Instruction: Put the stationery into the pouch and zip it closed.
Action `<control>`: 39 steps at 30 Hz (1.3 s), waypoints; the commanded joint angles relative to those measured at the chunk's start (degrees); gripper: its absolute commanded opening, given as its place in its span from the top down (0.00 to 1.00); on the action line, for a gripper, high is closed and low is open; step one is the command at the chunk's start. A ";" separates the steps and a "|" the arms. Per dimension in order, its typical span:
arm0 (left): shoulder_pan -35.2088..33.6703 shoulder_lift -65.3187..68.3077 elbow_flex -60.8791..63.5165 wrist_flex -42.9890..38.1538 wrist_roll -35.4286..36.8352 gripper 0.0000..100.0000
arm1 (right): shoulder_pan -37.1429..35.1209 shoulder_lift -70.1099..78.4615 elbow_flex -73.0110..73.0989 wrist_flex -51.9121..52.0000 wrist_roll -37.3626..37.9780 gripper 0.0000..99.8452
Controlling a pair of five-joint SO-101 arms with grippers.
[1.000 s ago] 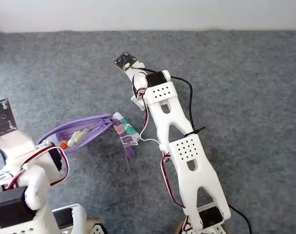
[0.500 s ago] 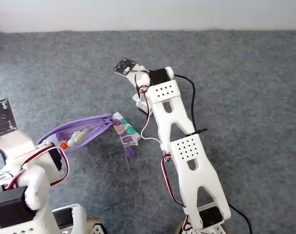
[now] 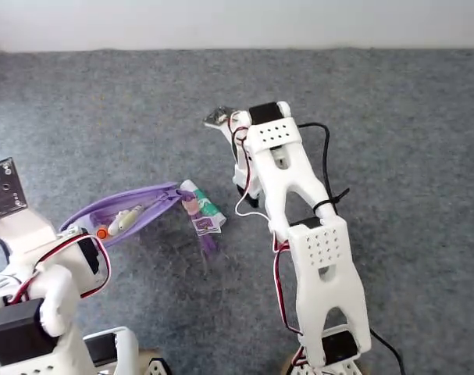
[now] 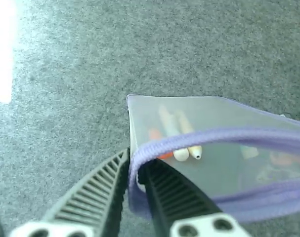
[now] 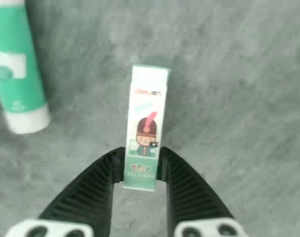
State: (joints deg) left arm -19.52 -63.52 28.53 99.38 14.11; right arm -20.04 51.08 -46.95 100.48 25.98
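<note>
A purple see-through pouch (image 3: pixel 131 209) lies open on the grey carpet, with pens (image 4: pixel 182 154) and an orange-tipped marker (image 3: pixel 102 232) inside. My left gripper (image 4: pixel 135 159) is shut on the pouch's (image 4: pixel 229 148) purple zip edge at its end corner. A small green-and-white eraser (image 5: pixel 144 148) sits between the jaws of my right gripper (image 5: pixel 142 170), which press on both its sides. Beside it lies a green-and-white glue stick (image 5: pixel 16 84); the glue stick (image 3: pixel 202 200) rests at the pouch's mouth. In the high view the right arm (image 3: pixel 279 168) covers its gripper and the eraser.
A small labelled item with a purple piece (image 3: pixel 208 226) lies just past the pouch's mouth. Grey carpet (image 3: pixel 393 117) stretches free to the right and the back. A pale wall strip (image 3: pixel 237 23) runs along the far edge.
The right arm's wrist has swung to the right and turned, and now covers the white eraser that showed beneath it before. Pouch, glue stick and left arm stay put.
</note>
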 commanded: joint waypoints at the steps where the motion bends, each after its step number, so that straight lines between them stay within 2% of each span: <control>1: -0.26 0.44 0.04 0.62 -0.53 0.99 | -0.66 -6.64 1.41 2.24 -3.52 0.81; 4: -0.26 0.44 0.04 0.62 -0.53 0.99 | -0.75 -6.55 1.41 0.57 -3.78 0.74; 10: -0.26 0.44 0.04 0.88 -0.53 0.99 | -3.38 -5.32 1.41 -6.90 -3.87 0.74; 15: -0.26 0.44 0.04 0.88 -0.53 0.99 | -5.14 -1.01 1.41 -8.31 -3.87 0.75; 18: -0.26 0.44 0.04 0.88 -0.62 0.99 | -5.05 1.27 1.41 -8.31 -3.87 0.84; 21: -0.26 0.44 0.04 0.88 -0.62 0.99 | -4.88 1.98 1.41 -7.60 -3.69 1.00; 23: -0.26 0.44 0.04 0.88 -0.53 0.99 | -4.88 1.54 1.41 -5.76 -3.87 0.96; 29: -0.26 0.44 0.13 0.88 -0.53 0.99 | -6.81 -5.41 1.41 2.42 -5.01 0.99; 32: -0.26 0.44 0.13 0.88 -0.53 0.99 | -6.90 -11.12 1.76 2.51 -10.37 0.99; 35: -0.26 0.44 0.13 0.88 -0.53 0.99 | -7.60 -16.66 2.37 2.59 -12.66 0.99; 39: -0.26 0.44 0.13 0.70 -0.53 0.99 | -9.80 -26.24 10.46 2.59 -16.09 0.99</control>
State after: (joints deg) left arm -19.52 -63.52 28.53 99.38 14.11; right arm -28.13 34.73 -40.70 100.48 12.88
